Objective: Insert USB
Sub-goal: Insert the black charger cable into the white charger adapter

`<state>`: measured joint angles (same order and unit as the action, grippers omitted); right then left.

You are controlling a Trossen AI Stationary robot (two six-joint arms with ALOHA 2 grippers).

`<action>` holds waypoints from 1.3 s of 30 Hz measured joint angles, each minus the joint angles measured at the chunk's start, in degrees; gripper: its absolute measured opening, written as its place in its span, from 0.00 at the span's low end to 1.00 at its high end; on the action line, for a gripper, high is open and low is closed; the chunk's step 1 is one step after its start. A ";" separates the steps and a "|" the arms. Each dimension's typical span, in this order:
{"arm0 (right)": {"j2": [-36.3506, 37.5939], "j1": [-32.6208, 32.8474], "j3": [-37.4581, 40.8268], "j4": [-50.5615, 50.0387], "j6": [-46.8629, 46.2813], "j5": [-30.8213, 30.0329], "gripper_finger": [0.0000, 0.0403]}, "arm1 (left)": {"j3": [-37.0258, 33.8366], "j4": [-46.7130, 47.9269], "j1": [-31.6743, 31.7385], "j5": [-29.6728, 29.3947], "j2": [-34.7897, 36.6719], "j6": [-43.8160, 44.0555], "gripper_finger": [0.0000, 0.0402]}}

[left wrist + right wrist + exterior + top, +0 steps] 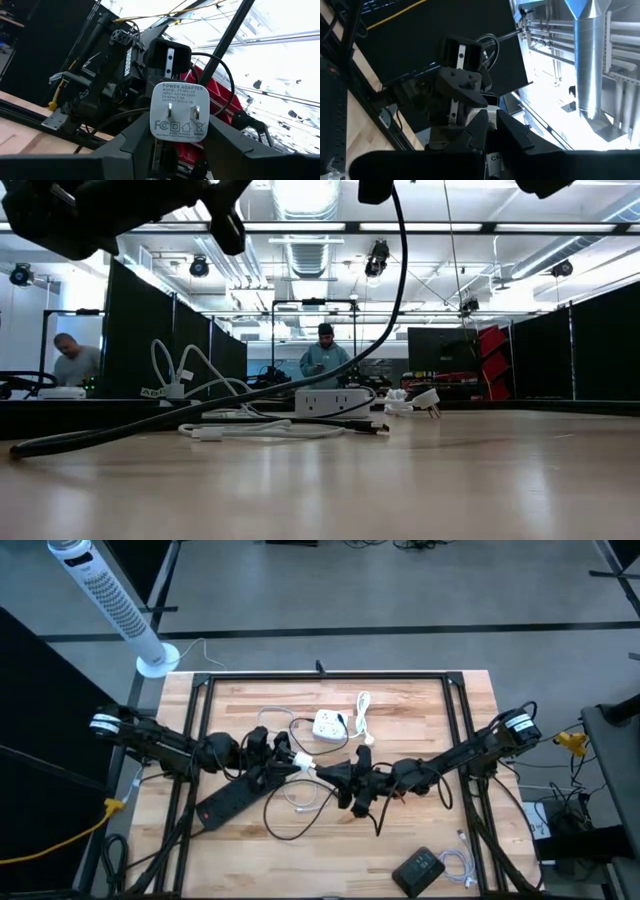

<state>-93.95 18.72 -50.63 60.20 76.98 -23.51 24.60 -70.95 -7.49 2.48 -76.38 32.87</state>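
Note:
Above the middle of the table, my left gripper (290, 758) is shut on a white power adapter (179, 111) that carries printed markings and two metal prongs. Facing it from the right, my right gripper (326, 773) is shut on the black USB plug (491, 114), of which only a small end shows at the fingertips. The two grippers stand close together, with the adapter (303, 763) between them. A white cable (303, 795) lies slack on the wood below them. In the low view both grippers are above the picture. My left gripper pinches the adapter by its two side faces (154, 120) between the two fingers. It comes roughly level from the table's left. The pronged face is turned back toward the wrist. The adapter is lifted clear of the table. My right gripper pinches the USB plug's body (491, 116) between its shut fingers, which hide most of it. The fingers come about level from the table's right and point at the left gripper. The plug is held clear of the table.
A black power strip (232, 802) lies near left, and the USB plug's black cable loops down to the wood. A white outlet block (328, 725) and a white plug with cable (364, 710) lie at the far middle. A black box (418, 868) sits near right. People stand in the room beyond.

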 joint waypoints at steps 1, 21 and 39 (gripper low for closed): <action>0.00 0.00 0.00 -0.12 0.02 0.08 0.03 | 0.00 0.04 0.00 -0.03 0.00 -0.03 0.35; -0.02 -0.32 0.09 0.66 -0.01 1.23 0.03 | 0.17 0.34 -2.21 -0.29 -0.04 -2.44 0.35; 0.05 -2.98 -0.44 -0.47 -2.30 3.92 0.02 | 2.78 1.47 -2.97 0.28 -3.41 -3.64 0.35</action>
<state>-93.90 15.74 -51.07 59.72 74.68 -19.58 27.38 -69.48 -10.46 2.76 -79.79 29.23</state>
